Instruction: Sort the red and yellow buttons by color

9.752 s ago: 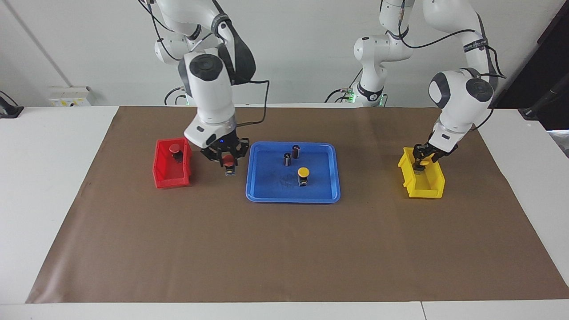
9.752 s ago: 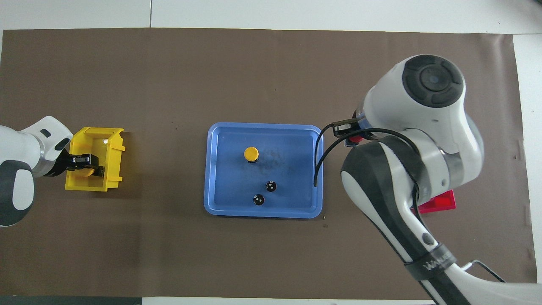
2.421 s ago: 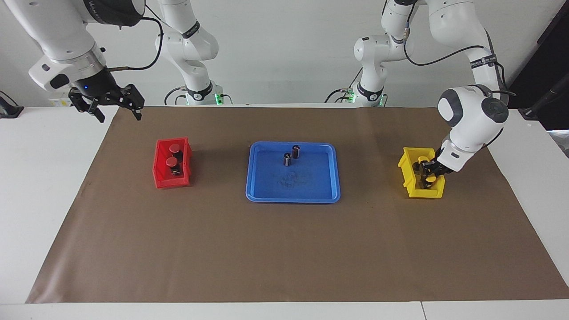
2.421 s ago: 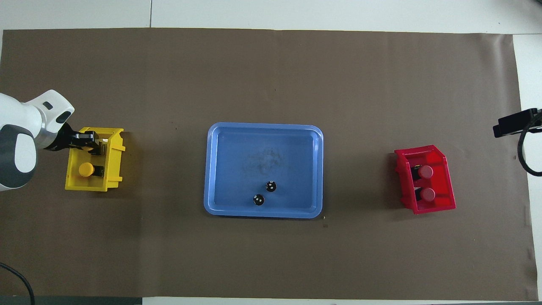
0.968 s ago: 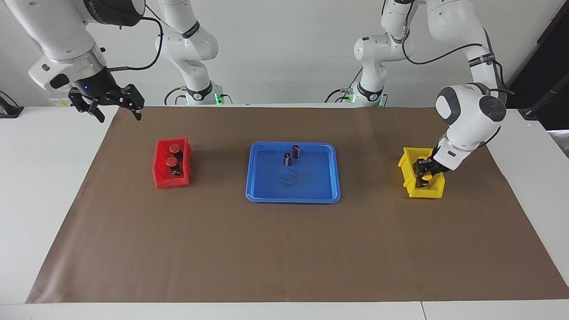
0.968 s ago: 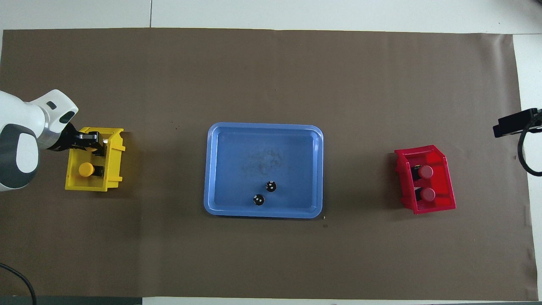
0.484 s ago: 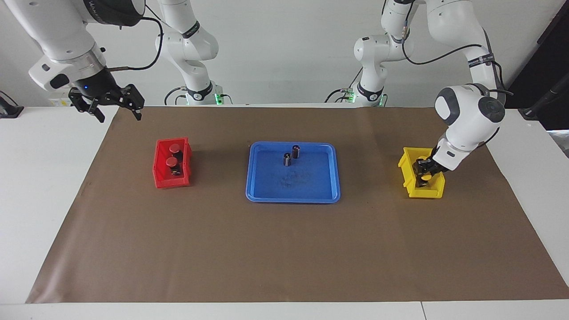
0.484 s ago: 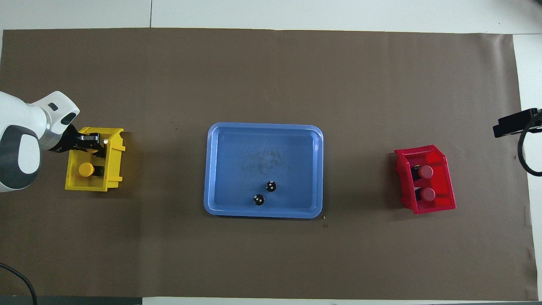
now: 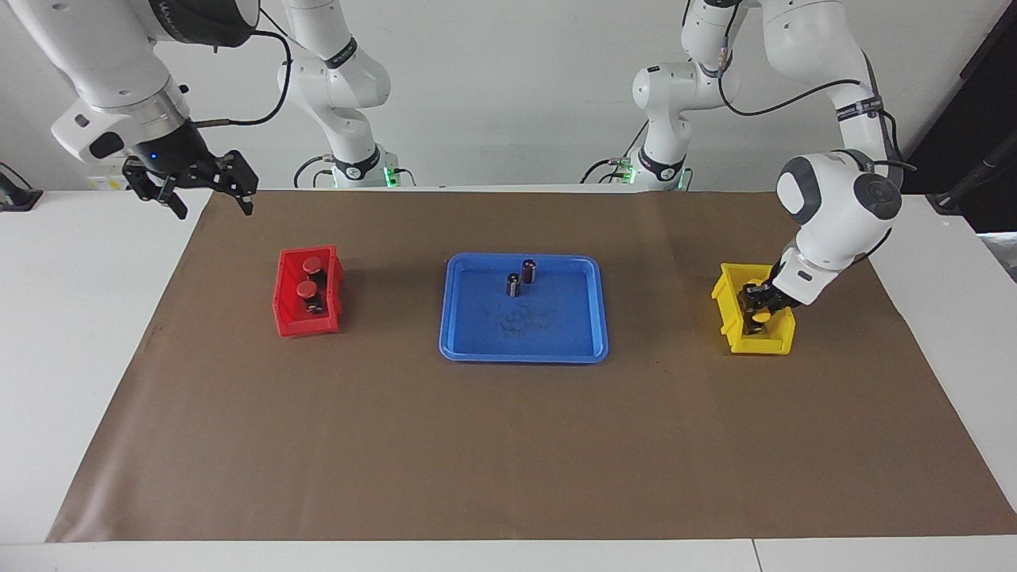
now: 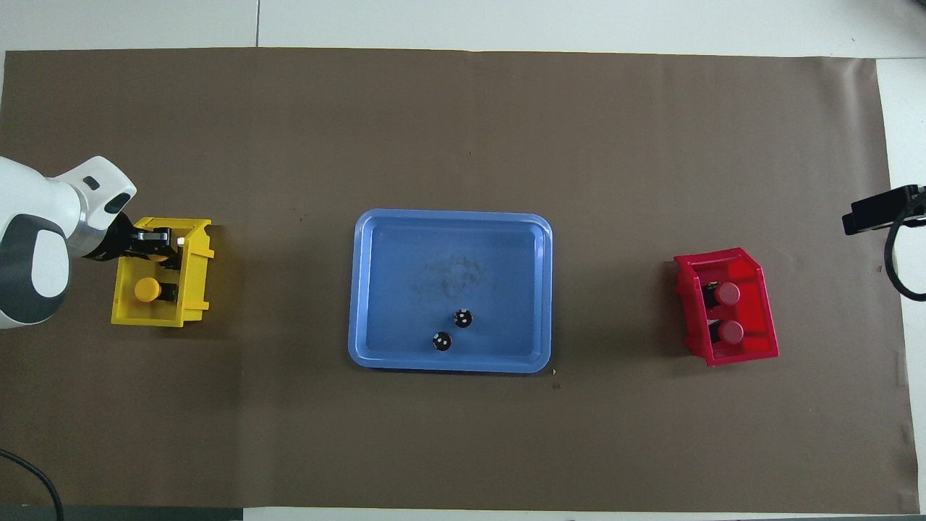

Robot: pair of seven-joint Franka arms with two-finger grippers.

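Two red buttons (image 9: 307, 291) (image 10: 726, 293) stand in the red bin (image 9: 287, 318) (image 10: 732, 354). My left gripper (image 9: 757, 308) (image 10: 159, 244) is down inside the yellow bin (image 9: 764, 345) (image 10: 192, 308), shut on a yellow button (image 9: 760, 317) at the bin's end farther from the robots. A second yellow button (image 10: 147, 289) stands free in the same bin, nearer to the robots. My right gripper (image 9: 213, 208) hangs open and holds nothing, raised over the mat at the right arm's end.
A blue tray (image 9: 520, 350) (image 10: 448, 363) lies mid-table between the two bins. It holds two dark capless cylinders (image 9: 529, 270) (image 10: 463, 318) in its part nearer the robots. Brown mat covers the table around them.
Since the oldest frames the carried red button and the tray's yellow button have reached their bins, and the right arm has risen away. Over the last second the left gripper barely shifted.
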